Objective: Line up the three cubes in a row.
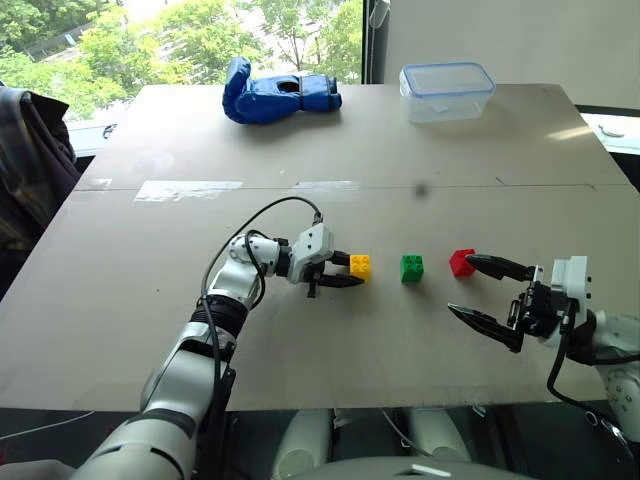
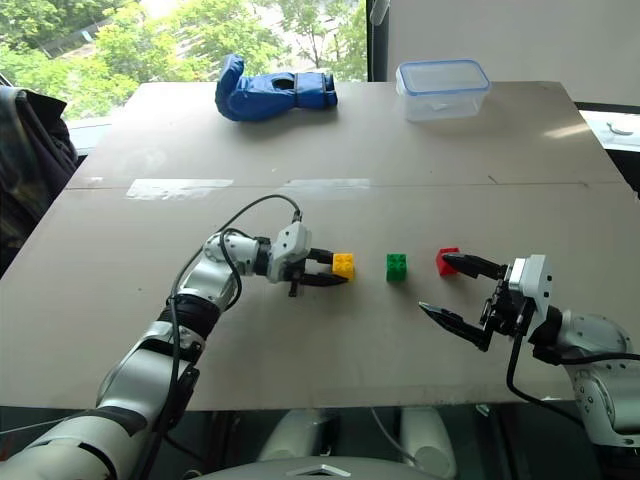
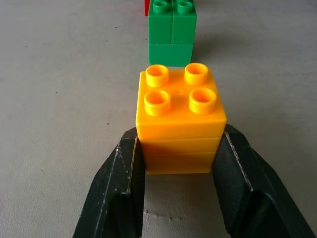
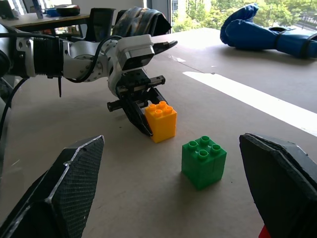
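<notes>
Three cubes lie in a row on the table [image 1: 300, 140]: yellow [image 1: 360, 266], green [image 1: 412, 268] and red [image 1: 461, 262]. My left gripper [image 1: 349, 270] reaches in from the left, level with the table, and is shut on the yellow cube [image 3: 181, 114], one black finger [image 3: 124, 183] pressed on each side. The green cube [image 3: 172, 34] stands just beyond it, with a sliver of red [image 3: 146, 6] behind. My right gripper [image 1: 461, 284] hovers open by the red cube, its far fingertip close beside that cube and its near finger over bare table.
A blue glove [image 1: 275, 95] and a clear plastic box [image 1: 447, 92] lie at the table's far edge. A pale tape strip [image 1: 188, 188] crosses the middle seam. Dark cloth [image 1: 30, 170] hangs off the left side.
</notes>
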